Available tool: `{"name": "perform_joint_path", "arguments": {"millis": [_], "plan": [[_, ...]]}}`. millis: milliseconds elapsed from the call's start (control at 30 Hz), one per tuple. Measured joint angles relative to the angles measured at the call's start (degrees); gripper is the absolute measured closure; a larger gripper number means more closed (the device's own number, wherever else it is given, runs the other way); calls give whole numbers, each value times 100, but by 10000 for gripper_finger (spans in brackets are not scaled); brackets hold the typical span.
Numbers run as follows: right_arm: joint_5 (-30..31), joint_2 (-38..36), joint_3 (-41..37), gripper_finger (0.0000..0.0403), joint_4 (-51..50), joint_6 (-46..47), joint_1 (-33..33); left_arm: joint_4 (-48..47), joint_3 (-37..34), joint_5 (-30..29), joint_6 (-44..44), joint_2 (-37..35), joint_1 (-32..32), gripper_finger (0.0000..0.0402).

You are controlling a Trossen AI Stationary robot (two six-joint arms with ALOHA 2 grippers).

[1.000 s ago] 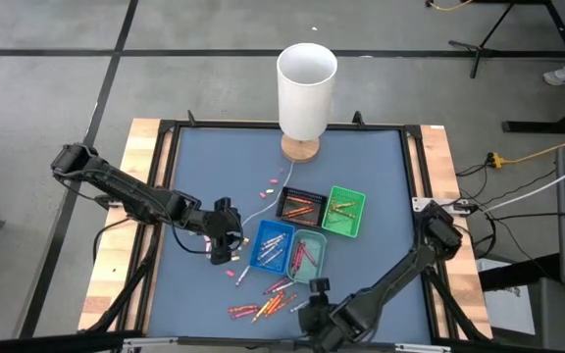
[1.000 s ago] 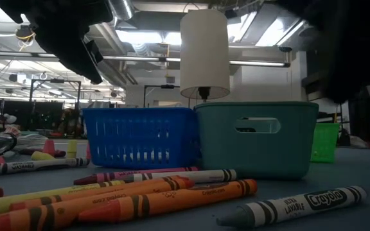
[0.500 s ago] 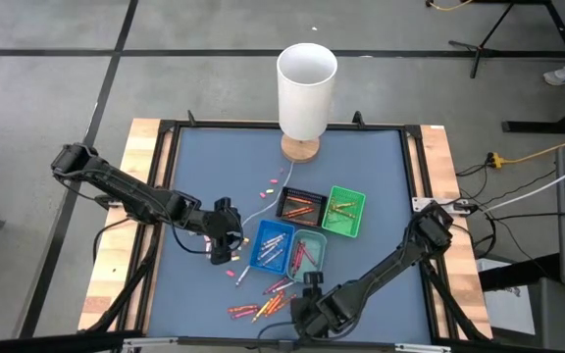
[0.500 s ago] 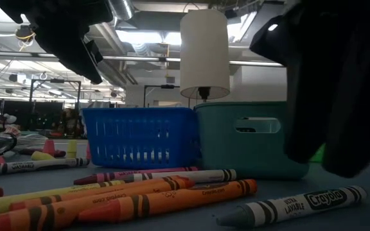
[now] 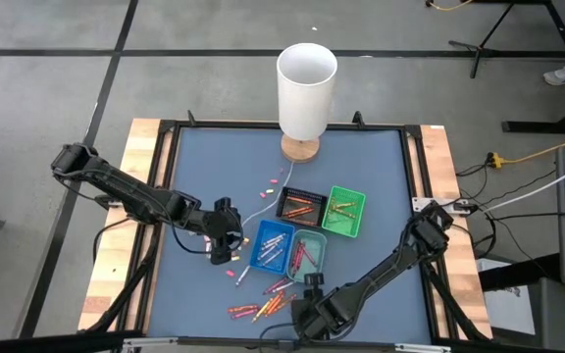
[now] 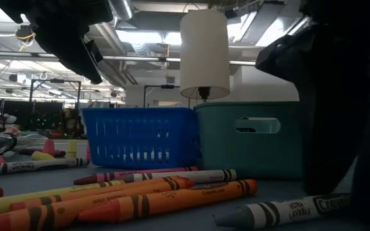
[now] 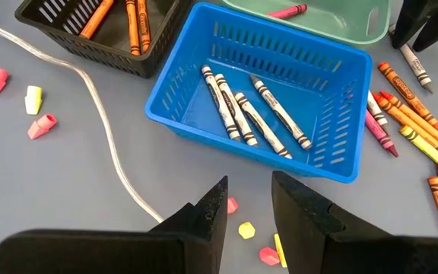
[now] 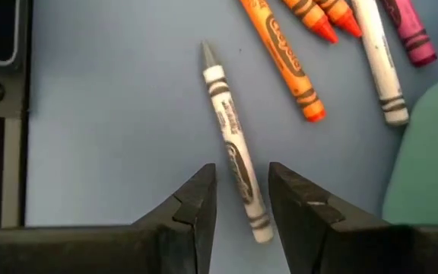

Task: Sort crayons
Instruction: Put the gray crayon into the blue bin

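The grey crayon (image 8: 235, 156) lies lengthwise between the right gripper's (image 8: 242, 199) parted, empty jaws, tip pointing away.

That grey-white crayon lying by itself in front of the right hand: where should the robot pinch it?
Probably around the middle of the grey-white crayon, coming straight down from above. It lies flat on the blue mat, apart from the orange crayons, so both long sides are free. The right hand hangs open with the crayon's blunt end between its fingers; they would close across the thin barrel, not along it.
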Motion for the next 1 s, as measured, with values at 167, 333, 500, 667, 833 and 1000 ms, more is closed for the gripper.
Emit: {"name": "perform_joint_path", "arguments": {"millis": [167,333,500,667,833,1000], "plan": [[-225,23,6,283,-26,19,-53,0,0,0,1,-2,-15,313],[-488,23,9,283,-39,22,-78,-5,0,-2,1,-2,-112,313],[-491,23,9,295,-39,22,-76,-3,0,-2,3,-2,-217,313],[-494,23,9,345,-46,20,-76,0,0,-4,3,-2,-321,313],[-483,23,9,390,-62,20,-76,0,0,-4,-3,-2,-495,313],[-486,9,11,390,-79,19,-74,0,0,-2,-11,-2,-751,313]]}}
